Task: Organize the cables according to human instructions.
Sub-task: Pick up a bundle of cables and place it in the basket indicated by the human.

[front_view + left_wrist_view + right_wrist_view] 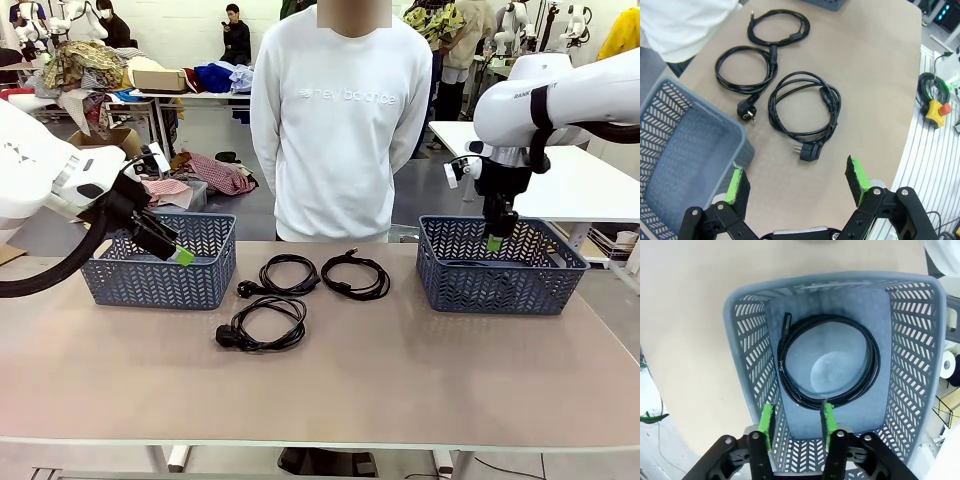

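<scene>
Right tool [796, 424]: jaws stand apart with nothing between the green pads. It hangs over the right basket [747, 330], pointing down into it, at the end of the basket on the robot's side.

Stored cable [832, 318]: one black coil lies flat on the floor of the right basket, directly below the pads and free of them, with its slim plug end resting along the ring.

Left tool [797, 182]: jaws wide and empty, held above the rim of the left basket [205, 280], which stands at the opposite end of the worktop [400, 380] from the right basket.

Remaining cables: three coils lie on the worktop between the two baskets. The nearest coil [355, 275] lies just short of the right basket. The middle coil [287, 273] touches or nearly touches the nearest one on its far side. The farthest coil [265, 325] lies toward the robot's edge, with its chunky plug pointing away from the right basket.

Person [340, 130]: stands at the far side with arms behind the back; no pointing hand shows.

Assessment: the deposit step appears complete, with one cable of four sorted. The next move calls for lifting the right tool clear of the basket wall. One coil must then be selected once the person indicates a destination, and gripped across its bundled strands so the loops stay together.
</scene>
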Robot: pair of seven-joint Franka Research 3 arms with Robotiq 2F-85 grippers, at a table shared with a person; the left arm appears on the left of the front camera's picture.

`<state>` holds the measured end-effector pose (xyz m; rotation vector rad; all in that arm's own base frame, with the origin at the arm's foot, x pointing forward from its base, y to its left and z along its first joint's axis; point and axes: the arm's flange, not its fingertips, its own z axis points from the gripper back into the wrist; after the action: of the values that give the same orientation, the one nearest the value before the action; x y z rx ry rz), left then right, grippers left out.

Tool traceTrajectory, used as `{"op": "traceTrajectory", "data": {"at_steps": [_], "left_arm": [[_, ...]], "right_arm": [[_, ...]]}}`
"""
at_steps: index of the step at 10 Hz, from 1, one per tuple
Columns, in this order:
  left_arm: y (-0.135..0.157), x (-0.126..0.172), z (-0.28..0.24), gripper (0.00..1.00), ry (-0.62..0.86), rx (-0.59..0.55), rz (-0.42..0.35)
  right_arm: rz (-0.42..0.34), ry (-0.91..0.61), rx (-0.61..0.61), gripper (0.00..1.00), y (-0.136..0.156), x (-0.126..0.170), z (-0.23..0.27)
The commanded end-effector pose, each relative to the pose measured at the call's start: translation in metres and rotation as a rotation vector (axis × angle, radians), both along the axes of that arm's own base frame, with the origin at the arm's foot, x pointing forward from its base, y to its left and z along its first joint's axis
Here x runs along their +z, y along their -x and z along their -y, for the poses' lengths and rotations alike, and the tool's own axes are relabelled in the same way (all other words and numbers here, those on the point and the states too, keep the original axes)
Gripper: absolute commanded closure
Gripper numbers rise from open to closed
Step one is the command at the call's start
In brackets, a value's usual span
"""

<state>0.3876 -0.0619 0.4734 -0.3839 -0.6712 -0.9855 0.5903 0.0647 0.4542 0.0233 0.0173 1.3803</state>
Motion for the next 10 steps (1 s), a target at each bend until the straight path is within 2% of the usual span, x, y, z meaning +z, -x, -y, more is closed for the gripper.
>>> {"op": "traceTrajectory", "data": {"at_steps": [1,2,3,4,5,8,9,10], "left_arm": [[-0.001,-0.001,-0.001,0.00,0.015,-0.023,0.009],[-0.001,-0.001,-0.001,0.00,0.015,-0.023,0.009],[-0.001,-0.001,-0.001,0.00,0.015,-0.023,0.009],[-0.001,-0.001,-0.001,0.00,0.015,-0.023,0.009],[-0.001,-0.001,-0.001,0.00,0.015,-0.023,0.009],[-0.001,-0.001,-0.001,0.00,0.015,-0.023,0.009],[-0.001,-0.001,-0.001,0.00,0.015,-0.023,0.009],[-0.001,-0.001,-0.001,0.00,0.015,-0.023,0.009]], "right_arm": [[-0.013,-0.023,0.007,0.09,-0.003,0.005,0.002],[-0.018,-0.026,0.006,0.24,-0.002,0.006,0.002],[-0.023,-0.025,0.003,0.00,-0.001,0.007,0.001],[-0.026,-0.018,0.001,0.04,0.000,0.007,0.001],[-0.030,-0.014,-0.005,0.00,0.001,0.008,0.001],[0.002,-0.029,-0.083,0.00,0.007,0.013,0.006],[-0.017,-0.002,-0.014,0.00,0.004,0.005,0.002],[-0.017,-0.002,-0.014,0.00,0.004,0.005,0.002]]}}
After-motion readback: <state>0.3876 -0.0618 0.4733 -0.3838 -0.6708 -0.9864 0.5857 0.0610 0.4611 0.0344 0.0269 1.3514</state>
